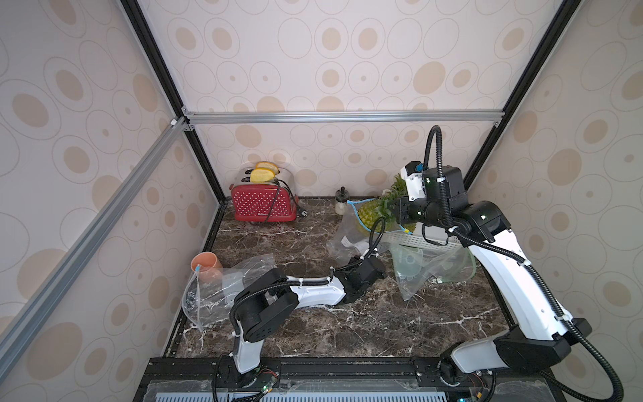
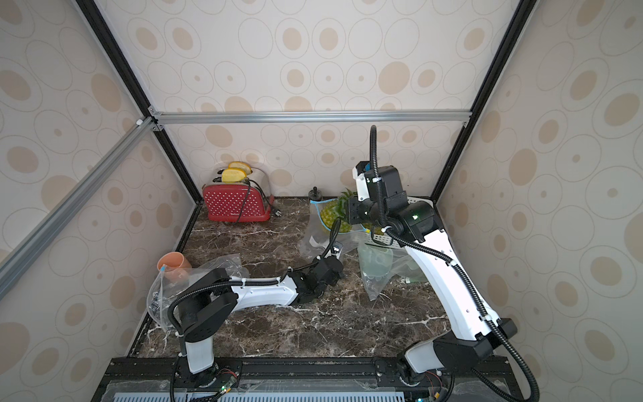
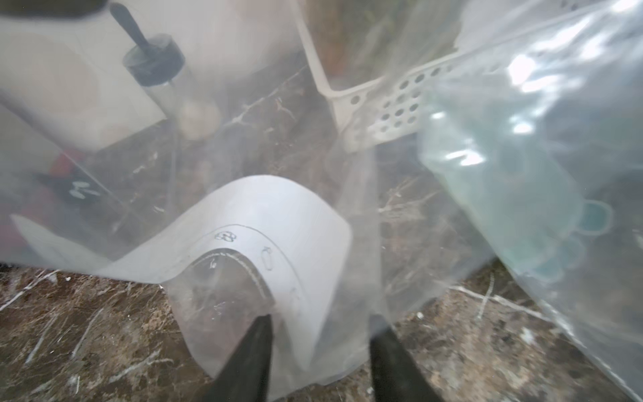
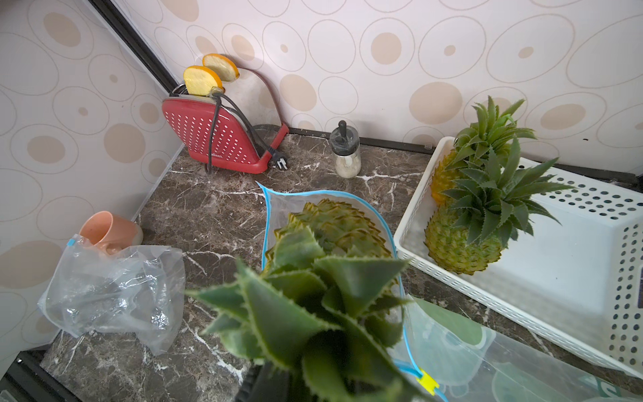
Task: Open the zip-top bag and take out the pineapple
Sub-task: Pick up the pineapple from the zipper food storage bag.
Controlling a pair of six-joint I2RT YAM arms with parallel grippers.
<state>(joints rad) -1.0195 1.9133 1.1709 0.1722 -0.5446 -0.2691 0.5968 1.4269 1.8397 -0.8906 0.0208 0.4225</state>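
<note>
The left arm (image 1: 313, 290) is lying low over the desk (image 1: 348, 334) in both top views. Its elbow is folding close to its base at the near edge, and its white forearm is stretching away and to the right. In the left wrist view its jaws are standing a little apart with a fold of the zip-top bag (image 3: 306, 222) between them; whether they are pinching it cannot be told. The right arm (image 1: 504, 275) is rising steeply from its base at the near right, bending at a high elbow and pointing its wrist leftward. Its jaws are clamping the leafy crown of the pineapple (image 4: 306, 306).
</note>
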